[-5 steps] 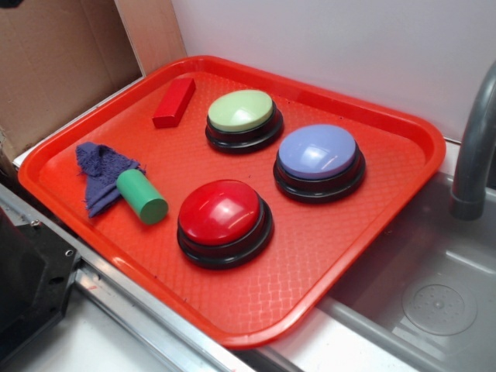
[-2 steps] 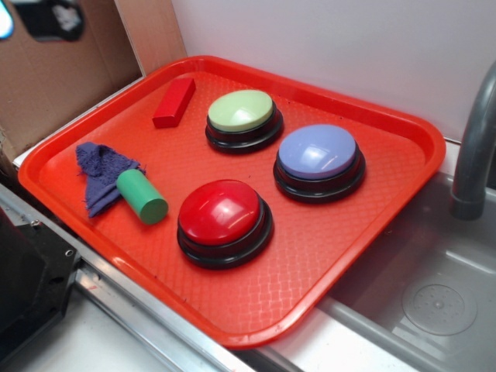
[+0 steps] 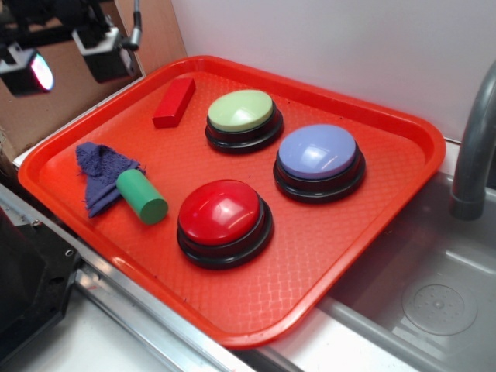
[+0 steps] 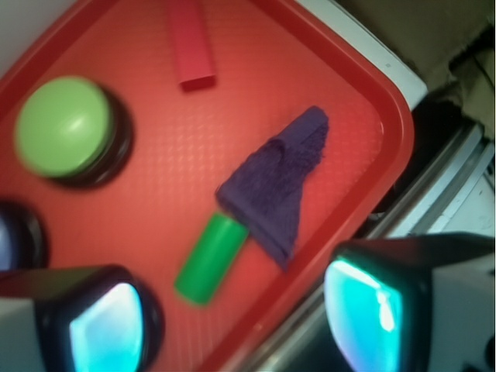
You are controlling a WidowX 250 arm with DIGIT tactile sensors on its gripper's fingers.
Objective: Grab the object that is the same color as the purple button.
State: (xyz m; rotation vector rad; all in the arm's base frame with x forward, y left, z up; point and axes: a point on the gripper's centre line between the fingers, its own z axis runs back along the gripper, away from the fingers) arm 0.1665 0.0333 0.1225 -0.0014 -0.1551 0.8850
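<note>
A small dark purple terry cloth rag (image 3: 99,175) (image 4: 280,186) lies crumpled at the left end of the orange tray (image 3: 364,232), one corner under a green cylinder (image 3: 142,197) (image 4: 209,258). The purple button (image 3: 318,161), pale lavender dome on a black base, sits at the tray's right; only its edge (image 4: 12,242) shows in the wrist view. My gripper (image 3: 68,60) (image 4: 236,322) hangs high above the tray's far left corner, open and empty, well above the rag.
A red block (image 3: 174,101) (image 4: 191,45), a light green button (image 3: 243,118) (image 4: 66,128) and a red button (image 3: 224,221) also stand on the tray. Cardboard (image 3: 54,101) rises behind the left edge. A metal sink (image 3: 434,302) with a grey faucet (image 3: 474,147) lies to the right.
My gripper has come into view at the top left, moving right and downward toward the tray. Nothing on the tray has moved.
</note>
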